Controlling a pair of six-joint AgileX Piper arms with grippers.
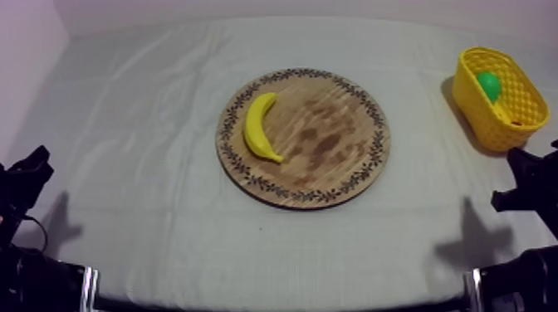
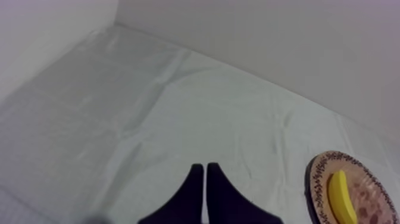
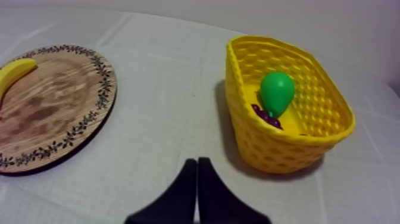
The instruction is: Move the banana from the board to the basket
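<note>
Banana (image 1: 261,126): lay flat on the left half of the round wooden board (image 1: 332,145) at mid-table, long axis running from far side to near side, curved back toward the left rim and both tips turned toward the board's centre. Yellow basket (image 1: 490,124): stood at the far right of the cloth (image 1: 149,124), well apart from the board, holding a green pear (image 1: 489,85) and a bunch of grapes (image 3: 266,117). Left gripper (image 2: 205,170) and right gripper (image 3: 197,162): each at its own side of the table, fingers pressed together in a narrow wedge on nothing, the right one pointing between board and basket.
</note>
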